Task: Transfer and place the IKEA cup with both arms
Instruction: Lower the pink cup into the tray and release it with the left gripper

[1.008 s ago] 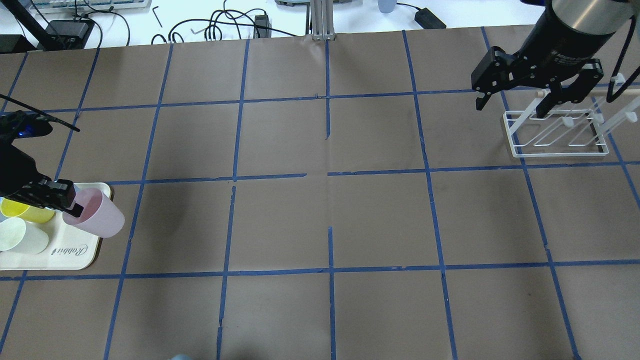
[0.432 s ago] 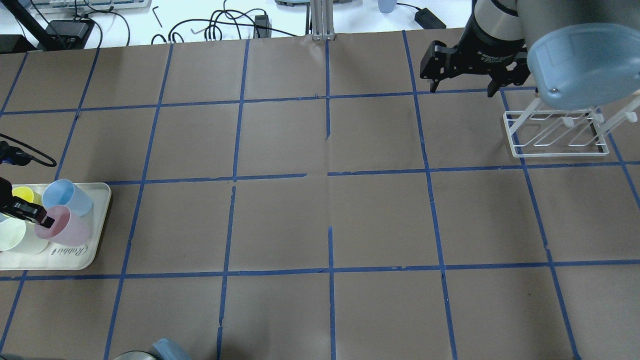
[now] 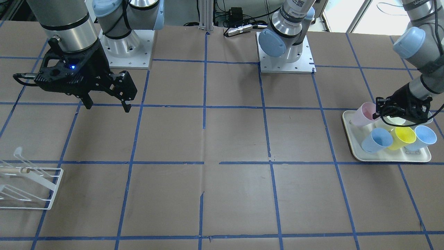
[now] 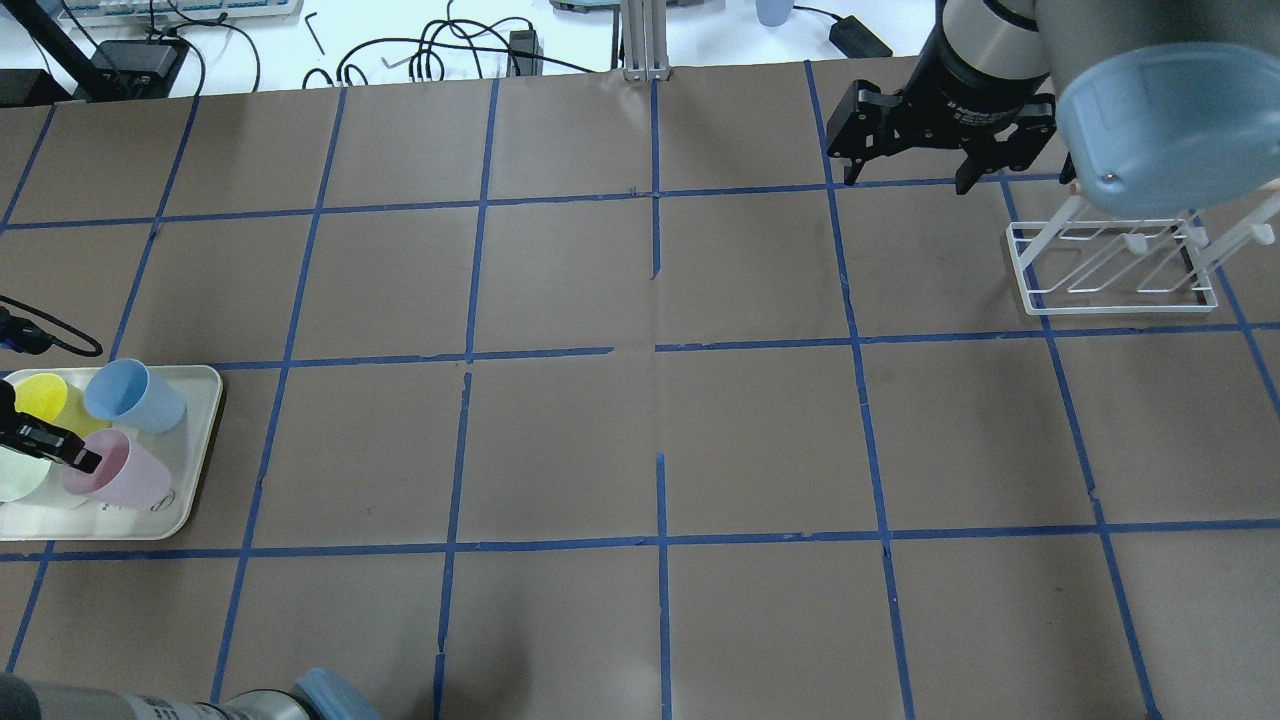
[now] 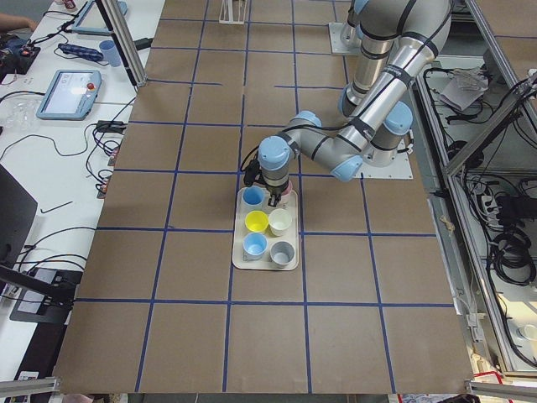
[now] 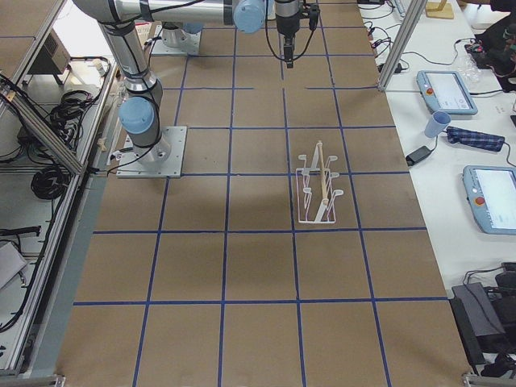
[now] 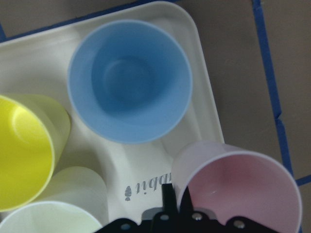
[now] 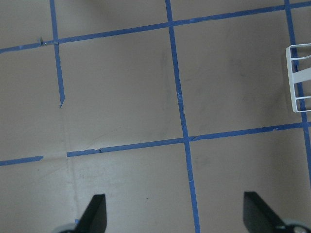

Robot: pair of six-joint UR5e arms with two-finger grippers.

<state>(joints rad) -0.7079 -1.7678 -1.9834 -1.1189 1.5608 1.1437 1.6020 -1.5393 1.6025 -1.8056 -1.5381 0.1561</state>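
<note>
The pale pink IKEA cup (image 4: 125, 482) is tilted at the right end of the cream tray (image 4: 195, 400), low over it. My left gripper (image 4: 84, 461) is shut on the cup's rim, one finger inside and one outside. The left wrist view shows the thin fingers (image 7: 168, 200) pinching the rim of the pink cup (image 7: 243, 189). In the front view the pink cup (image 3: 362, 114) leans toward the left gripper (image 3: 378, 111). My right gripper (image 4: 905, 178) is open and empty, high over the far right of the table; it also shows in the front view (image 3: 107, 104).
The tray also holds a light-blue cup (image 4: 132, 394), a yellow cup (image 4: 40, 395) and a cream cup (image 4: 15, 478), all close to the pink one. A white wire rack (image 4: 1110, 272) with a wooden rod stands at the right, next to the right gripper.
The left gripper and the pink cup have moved left and down toward the tray. The right gripper has moved from over the rack to the left and farther back.
</note>
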